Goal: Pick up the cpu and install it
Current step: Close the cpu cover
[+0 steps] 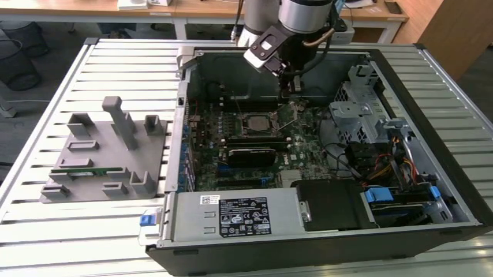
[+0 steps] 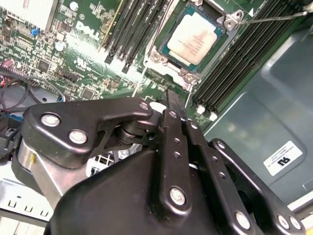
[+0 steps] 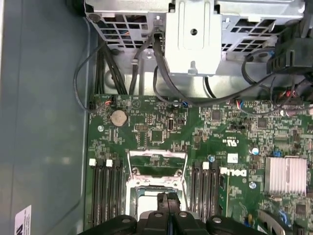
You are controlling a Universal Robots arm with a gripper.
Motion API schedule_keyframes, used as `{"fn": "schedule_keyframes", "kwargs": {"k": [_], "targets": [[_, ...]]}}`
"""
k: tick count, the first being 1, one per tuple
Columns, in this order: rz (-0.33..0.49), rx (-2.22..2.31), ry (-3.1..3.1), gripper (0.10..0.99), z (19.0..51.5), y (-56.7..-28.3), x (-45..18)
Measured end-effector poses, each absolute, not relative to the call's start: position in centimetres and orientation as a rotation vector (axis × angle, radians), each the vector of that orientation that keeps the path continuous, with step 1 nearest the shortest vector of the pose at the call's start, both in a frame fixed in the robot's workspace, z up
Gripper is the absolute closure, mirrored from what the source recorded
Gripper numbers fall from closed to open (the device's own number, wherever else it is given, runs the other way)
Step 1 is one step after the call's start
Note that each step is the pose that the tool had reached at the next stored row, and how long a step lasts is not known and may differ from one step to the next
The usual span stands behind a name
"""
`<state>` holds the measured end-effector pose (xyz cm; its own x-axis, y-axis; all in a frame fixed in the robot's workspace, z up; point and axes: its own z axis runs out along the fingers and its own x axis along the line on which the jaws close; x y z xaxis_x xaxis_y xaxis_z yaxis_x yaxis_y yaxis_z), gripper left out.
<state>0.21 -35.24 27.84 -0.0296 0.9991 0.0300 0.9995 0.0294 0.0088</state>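
Observation:
The cpu (image 2: 193,38), a silver-topped square with a pale rim, lies flat in the motherboard socket (image 1: 258,122) inside the open computer case (image 1: 454,173). The socket's thin metal lever (image 2: 274,17) sticks out to one side, and its load plate (image 3: 156,164) stands raised. My gripper (image 1: 292,95) hangs just above the board, beside the socket on its far side in the exterior view. Its black fingers (image 2: 172,122) are pressed together with nothing between them. Both wrist views show the fingertips (image 3: 167,199) close to the socket's edge.
Memory slots (image 2: 132,29) flank the socket. A black block (image 1: 250,154) sits on the board nearer the front. The metal drive cage (image 1: 358,109) and cables (image 1: 385,167) fill the exterior view's right. A grey fixture (image 1: 108,156) holding a green memory stick (image 1: 91,171) stands left of the case.

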Motion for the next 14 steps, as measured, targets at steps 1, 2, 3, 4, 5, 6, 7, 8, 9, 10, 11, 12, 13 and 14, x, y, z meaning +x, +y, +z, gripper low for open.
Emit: {"fn": "schedule_keyframes", "kwargs": {"k": [1, 2, 3, 4, 5, 6, 7, 8, 9, 10, 11, 12, 13, 14], "targets": [[-0.042, -2.169, -2.251, 0.980, 27.8, -35.2, 0.3], [-0.042, -2.158, -2.261, 0.980, 27.8, -35.2, 0.3], [-0.042, -2.150, -2.269, 0.980, 27.7, -35.2, 0.3], [-0.042, -2.145, -2.273, 0.980, 27.6, -35.2, 0.4], [-0.042, -2.143, -2.275, 0.980, 27.6, -35.2, 0.5], [-0.042, -2.142, -2.276, 0.980, 27.5, -35.2, 0.6], [-0.042, -2.141, -2.277, 0.980, 27.4, -35.2, 0.7], [-0.042, -2.141, -2.277, 0.980, 27.3, -35.1, 0.8], [-0.042, -2.141, -2.277, 0.980, 27.2, -35.1, 0.9], [-0.042, -2.141, -2.277, 0.980, 27.1, -35.1, 1.0], [-0.042, -2.141, -2.277, 0.980, 27.0, -35.1, 1.1], [-0.042, -2.141, -2.277, 0.980, 27.0, -35.0, 1.1], [-0.042, -2.141, -2.277, 0.980, 26.9, -35.0, 1.2], [-0.042, -2.141, -2.277, 0.980, 26.8, -35.0, 1.3]]}}
